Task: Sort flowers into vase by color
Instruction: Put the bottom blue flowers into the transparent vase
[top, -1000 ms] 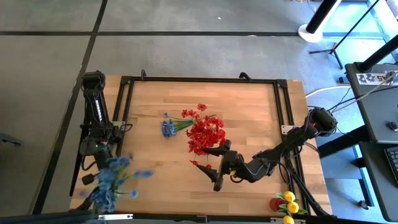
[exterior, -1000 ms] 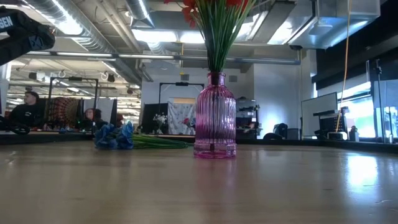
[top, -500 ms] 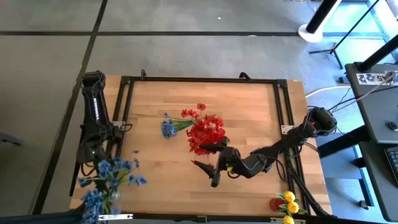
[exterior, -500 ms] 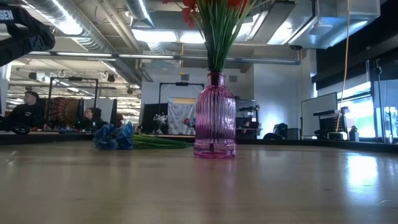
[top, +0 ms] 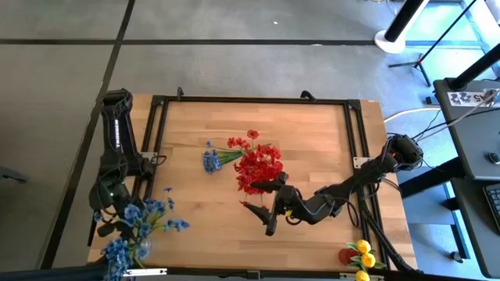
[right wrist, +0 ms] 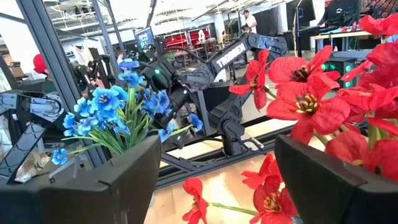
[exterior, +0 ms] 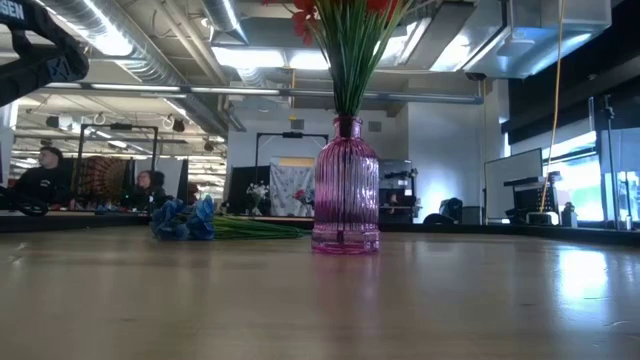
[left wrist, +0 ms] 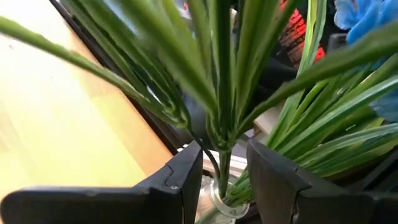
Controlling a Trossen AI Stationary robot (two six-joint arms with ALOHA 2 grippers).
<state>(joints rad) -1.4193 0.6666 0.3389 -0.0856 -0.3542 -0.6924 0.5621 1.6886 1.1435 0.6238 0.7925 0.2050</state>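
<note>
A bunch of blue flowers (top: 141, 222) stands in a clear vase (left wrist: 225, 200) at the table's near left corner. My left gripper (left wrist: 224, 149) is open just above the vase mouth, with a finger on either side of a bundle of green stems (left wrist: 221, 165). Red flowers (top: 259, 166) fill a ribbed pink vase (exterior: 345, 190) at mid-table. My right gripper (top: 269, 212) is wide open just near of that vase, beside red blooms hanging out from its bunch above the wood. A loose blue sprig (top: 211, 160) lies left of the pink vase.
Yellow flowers (top: 361, 254) stand in a vase at the near right corner. A black frame (top: 250, 100) runs along the table's far and side edges. Bare wood spreads across the far half and the near middle. People (exterior: 45, 180) sit in the room behind.
A second ago the blue bunch at the near left corner was a blur in motion. It now stands still and upright in its vase. My left gripper has turned nearly in place. My right gripper has stayed about where it was.
</note>
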